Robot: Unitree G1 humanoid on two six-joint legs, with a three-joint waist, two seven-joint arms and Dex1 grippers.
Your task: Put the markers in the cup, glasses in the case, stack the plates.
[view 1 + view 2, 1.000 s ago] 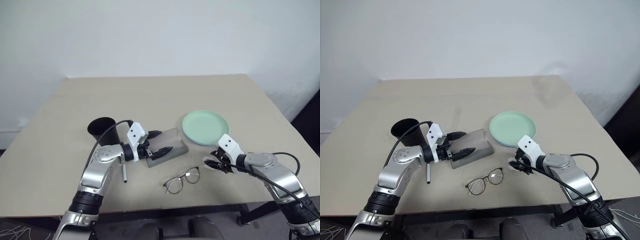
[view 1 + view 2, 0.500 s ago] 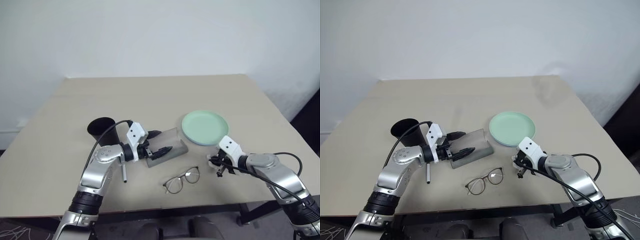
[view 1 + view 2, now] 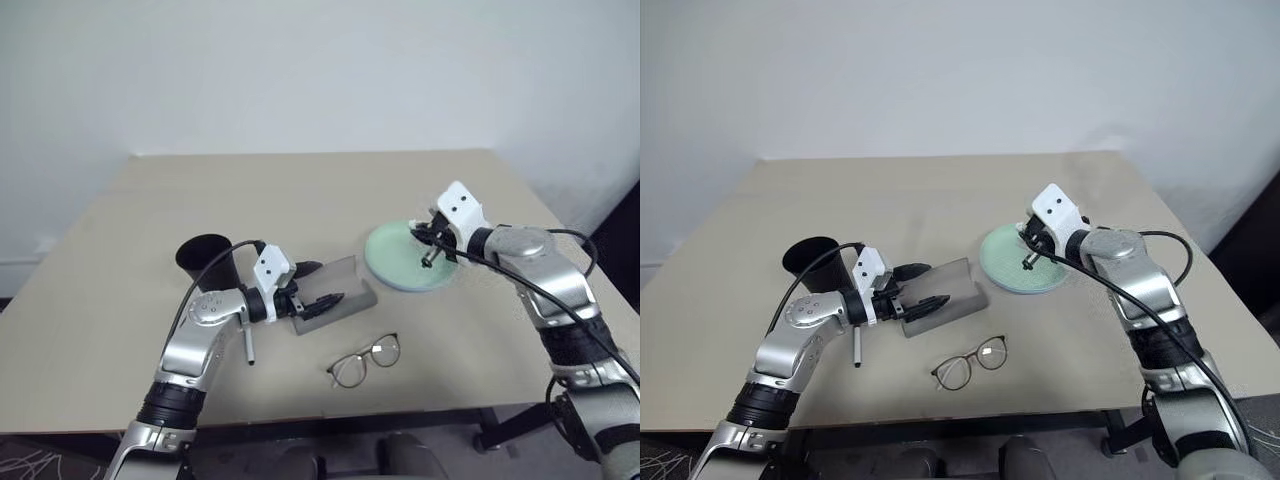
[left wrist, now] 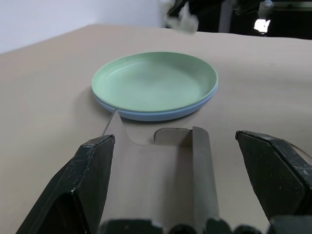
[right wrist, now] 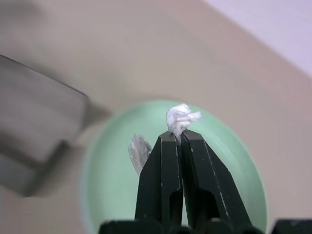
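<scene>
- My right tool [image 5: 176, 139] is pinching a paper wad [image 5: 181, 118] right over the stacked plates [image 3: 400, 262].
- Left tool [image 4: 187, 187] is spread wide around the case [image 3: 335, 296]; glasses [image 3: 364, 360] lie just in front, nearer that arm.

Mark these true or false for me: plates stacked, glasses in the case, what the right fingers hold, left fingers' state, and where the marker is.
1. The pale mint green round plate sits on the light blue round plate. True.
2. The thin dark wire-frame glasses lie inside the grey oblong case. False: they lie on the beige table, nearer the robot than the case.
3. The right gripper pinches a small white paper wad. True.
4. The left gripper is shut. False: its fingers stand wide open.
5. A slim white marker stands in the black plastic cup. False: it lies on the table.
</scene>
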